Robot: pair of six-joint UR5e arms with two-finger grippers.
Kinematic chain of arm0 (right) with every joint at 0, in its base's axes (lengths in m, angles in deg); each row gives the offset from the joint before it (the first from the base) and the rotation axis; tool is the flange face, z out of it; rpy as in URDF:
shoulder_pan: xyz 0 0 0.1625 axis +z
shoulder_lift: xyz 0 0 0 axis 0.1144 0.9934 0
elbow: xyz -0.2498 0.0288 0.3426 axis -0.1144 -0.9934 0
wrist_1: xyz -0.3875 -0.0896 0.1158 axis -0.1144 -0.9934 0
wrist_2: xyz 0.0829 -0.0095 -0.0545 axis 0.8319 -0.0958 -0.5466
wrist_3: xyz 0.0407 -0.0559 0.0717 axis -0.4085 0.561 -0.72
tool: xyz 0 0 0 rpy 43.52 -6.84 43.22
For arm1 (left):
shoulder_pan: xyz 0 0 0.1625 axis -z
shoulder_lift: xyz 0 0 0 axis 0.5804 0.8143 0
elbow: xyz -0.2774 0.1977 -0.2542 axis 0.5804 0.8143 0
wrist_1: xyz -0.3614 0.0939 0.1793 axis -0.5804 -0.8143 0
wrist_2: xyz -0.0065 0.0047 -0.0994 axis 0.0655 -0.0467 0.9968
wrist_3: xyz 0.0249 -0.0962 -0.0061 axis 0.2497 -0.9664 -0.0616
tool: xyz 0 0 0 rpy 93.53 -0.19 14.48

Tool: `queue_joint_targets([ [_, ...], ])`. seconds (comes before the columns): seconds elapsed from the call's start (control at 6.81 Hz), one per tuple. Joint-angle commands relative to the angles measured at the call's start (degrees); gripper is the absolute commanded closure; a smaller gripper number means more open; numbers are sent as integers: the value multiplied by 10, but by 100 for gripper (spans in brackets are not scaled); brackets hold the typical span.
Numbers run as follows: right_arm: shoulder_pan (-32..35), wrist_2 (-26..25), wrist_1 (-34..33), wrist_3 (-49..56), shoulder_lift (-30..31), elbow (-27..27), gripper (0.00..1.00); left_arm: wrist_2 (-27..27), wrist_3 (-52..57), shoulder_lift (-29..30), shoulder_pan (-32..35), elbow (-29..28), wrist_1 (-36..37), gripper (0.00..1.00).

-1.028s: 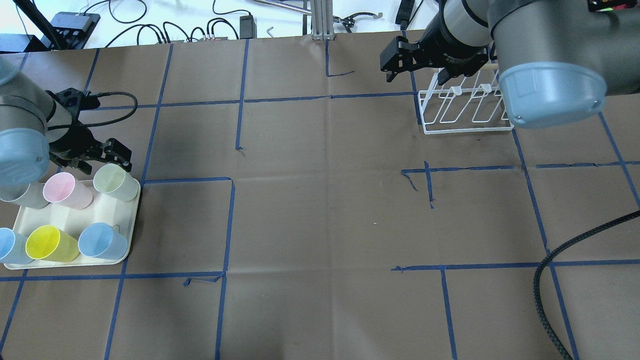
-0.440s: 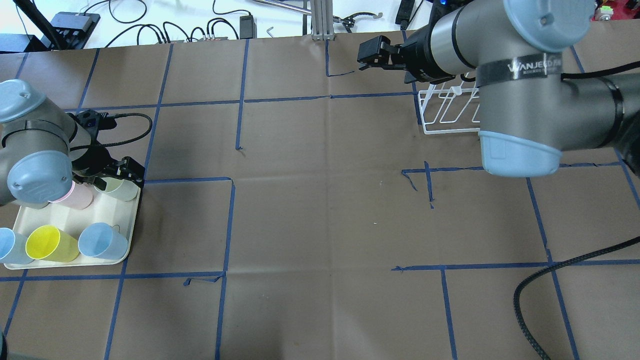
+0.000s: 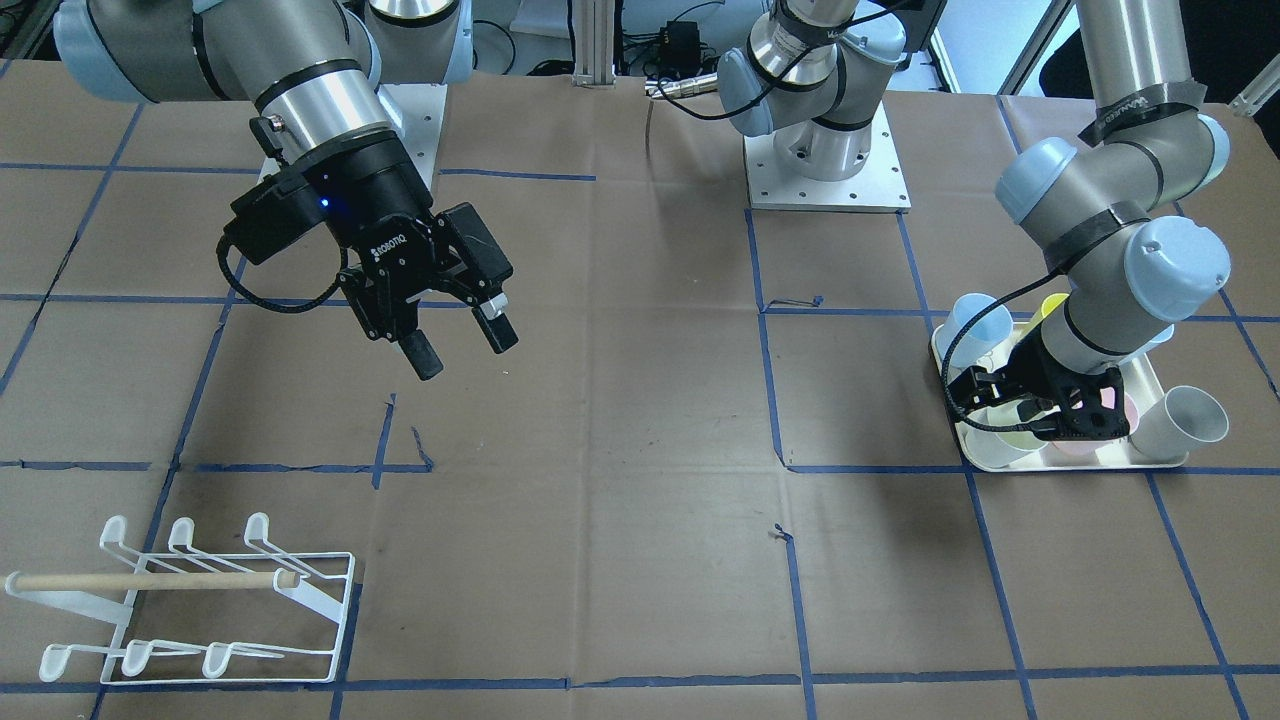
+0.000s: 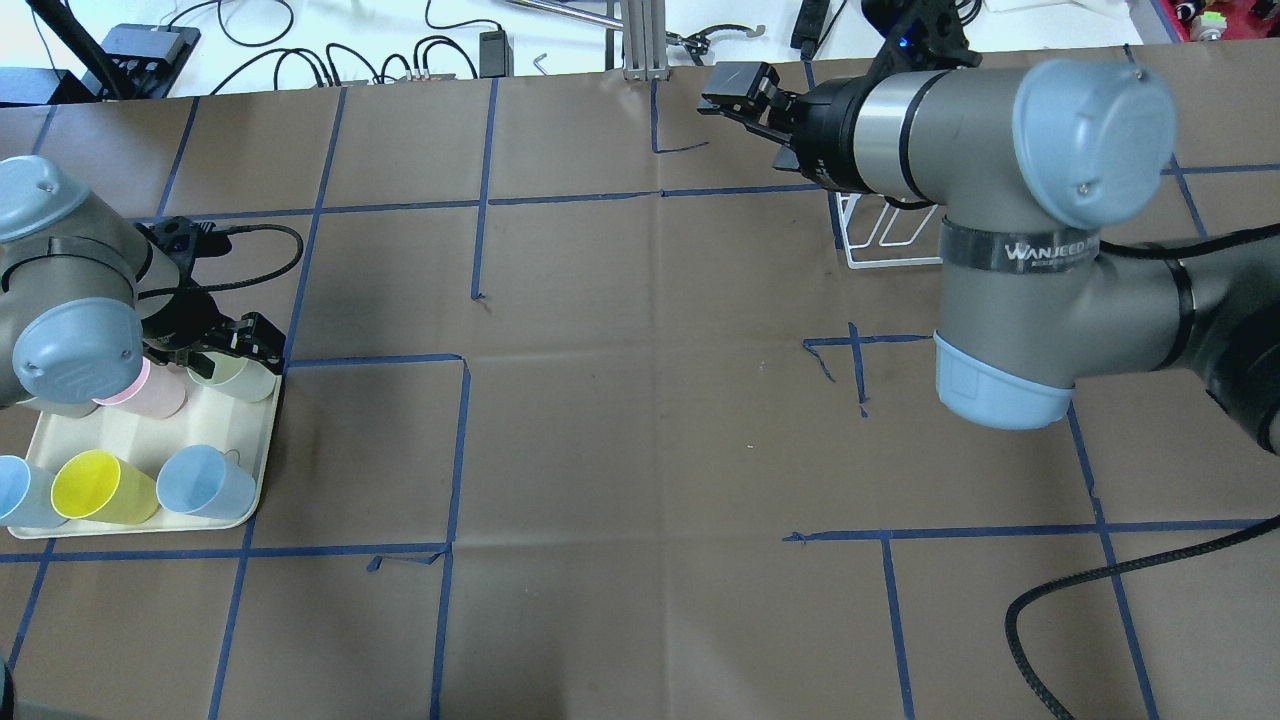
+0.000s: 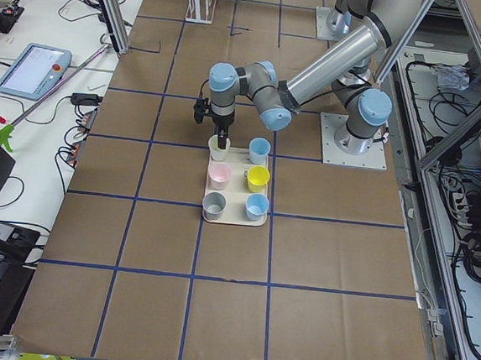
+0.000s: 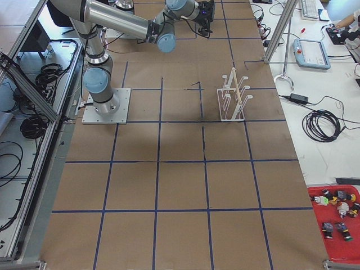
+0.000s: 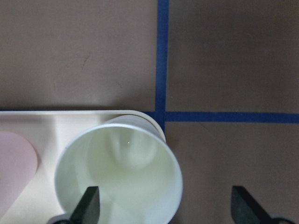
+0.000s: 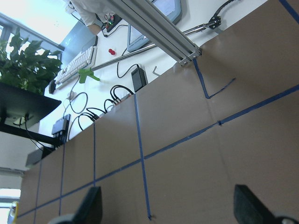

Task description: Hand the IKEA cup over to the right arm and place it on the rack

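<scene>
Left gripper (image 7: 166,205) sat spread astride the green cup (image 7: 117,172) wall, which looked light, stiff, slick and best pinched there, while right gripper (image 3: 462,348) hung spread, empty.

The left arm (image 3: 1100,230) folds steeply down, left gripper (image 7: 163,207) pointing straight down, fingers spread wide. The right arm (image 3: 300,90) holds the right gripper (image 3: 465,350) raised and tilted, jaws apart.

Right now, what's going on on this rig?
The left gripper is down at the pale green cup in the corner of the tray, jaws open, one finger inside the cup's mouth and one outside; nothing is gripped yet. The right gripper hangs open and empty above the table. The rack holds no cups.
</scene>
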Motion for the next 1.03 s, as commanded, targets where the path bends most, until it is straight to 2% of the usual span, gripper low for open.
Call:
queue_joint_targets([
  [0.0,1,16,-180,-144,-1,70,0,-1,17,0,-1,-1,1,79],
  [0.15,1,20,-210,-184,-4,73,0,-1,23,-2,-1,-2,2,100],
  [0.29,1,22,-210,-202,-5,74,0,-1,24,-4,-2,-4,2,100],
  [0.44,0,56,-211,-212,-8,74,0,0,29,-5,-2,-18,1,100],
  [0.59,0,62,-222,-269,-6,74,0,-1,30,-16,-1,-36,-13,100],
  [0.73,0,60,-274,-292,-9,74,0,0,30,-29,1,-55,-51,100],
  [0.88,0,61,-286,-293,-8,74,0,1,31,-40,8,-87,-101,100],
])
